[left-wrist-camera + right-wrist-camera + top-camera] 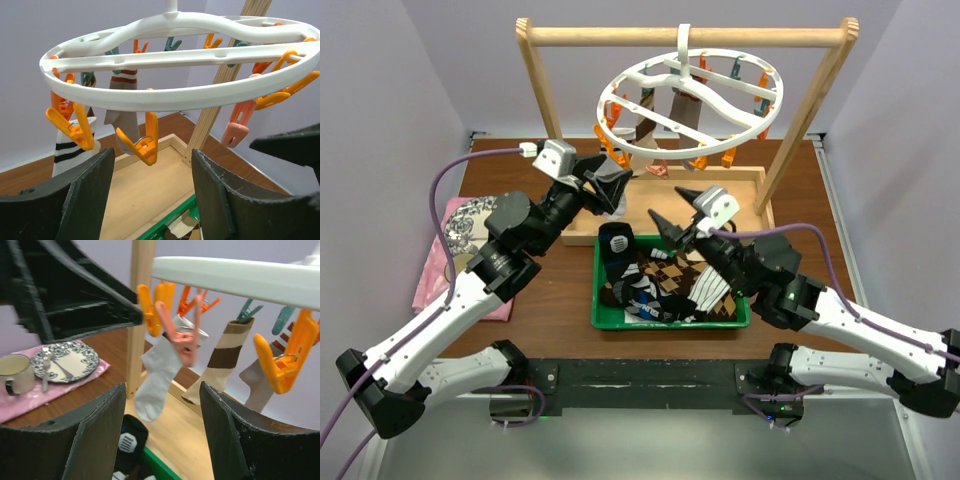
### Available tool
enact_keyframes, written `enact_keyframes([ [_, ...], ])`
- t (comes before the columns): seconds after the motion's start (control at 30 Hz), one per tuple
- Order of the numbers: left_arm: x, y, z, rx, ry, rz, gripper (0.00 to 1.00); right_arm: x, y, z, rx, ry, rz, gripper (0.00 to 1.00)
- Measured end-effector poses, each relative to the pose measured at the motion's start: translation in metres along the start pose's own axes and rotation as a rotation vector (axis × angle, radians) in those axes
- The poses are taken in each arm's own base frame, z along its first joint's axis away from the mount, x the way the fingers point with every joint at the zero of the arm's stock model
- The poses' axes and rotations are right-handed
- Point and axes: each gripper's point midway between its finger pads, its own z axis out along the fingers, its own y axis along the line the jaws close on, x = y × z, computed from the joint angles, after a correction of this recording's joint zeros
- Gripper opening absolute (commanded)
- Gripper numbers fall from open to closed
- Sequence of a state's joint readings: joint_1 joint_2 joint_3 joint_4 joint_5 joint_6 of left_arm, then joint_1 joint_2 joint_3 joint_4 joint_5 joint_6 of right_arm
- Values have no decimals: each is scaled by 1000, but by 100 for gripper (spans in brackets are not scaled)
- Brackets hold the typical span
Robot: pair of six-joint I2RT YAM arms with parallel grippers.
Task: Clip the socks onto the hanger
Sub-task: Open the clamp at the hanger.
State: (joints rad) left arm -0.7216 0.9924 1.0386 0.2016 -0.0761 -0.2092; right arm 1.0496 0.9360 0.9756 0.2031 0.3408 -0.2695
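The white ring hanger (685,100) hangs from a round wooden bar, and several socks are clipped to its pegs: a white one (157,377), a beige and brown one (220,360) and a black-striped one (67,150). More socks (670,285) lie piled in the green tray (670,325). My left gripper (612,190) is raised below the ring's left side. It is open and empty (152,195), just under an orange peg (142,142). My right gripper (668,205) is above the tray's far edge, also open and empty (162,435).
A light wooden frame (685,37) with a flat base (720,180) holds the hanger. At the left, a pink cloth (440,270) carries a patterned plate (65,360) and a mug (15,372). The two grippers are close together under the ring.
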Motion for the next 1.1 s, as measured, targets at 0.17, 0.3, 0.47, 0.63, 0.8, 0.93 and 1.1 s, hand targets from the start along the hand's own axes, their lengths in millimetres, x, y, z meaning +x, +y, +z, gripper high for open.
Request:
enact_keyframes([
  [0.17, -9, -1, 4, 5, -17, 20, 67, -11, 51, 0, -74, 5, -17, 64],
  [0.3, -15, -2, 3, 8, -37, 21, 67, -5, 63, 6, -61, 43, -88, 64],
  [0.47, -21, -3, 1, 11, -53, 25, 67, -33, 60, 5, -4, 19, -127, 64],
  [0.63, -29, -4, -4, 13, -73, 30, 68, -63, 74, -1, -2, -36, -163, 64],
  [0.8, -36, -4, -8, 15, -88, 32, 68, -63, 61, -1, 49, -23, -211, 63],
  [0.93, -37, -5, -9, 16, -93, 31, 68, -63, 44, 1, 88, -10, -211, 63],
  [1.1, -40, -5, -11, 17, -99, 30, 68, -65, 19, 9, 150, 11, -189, 63],
])
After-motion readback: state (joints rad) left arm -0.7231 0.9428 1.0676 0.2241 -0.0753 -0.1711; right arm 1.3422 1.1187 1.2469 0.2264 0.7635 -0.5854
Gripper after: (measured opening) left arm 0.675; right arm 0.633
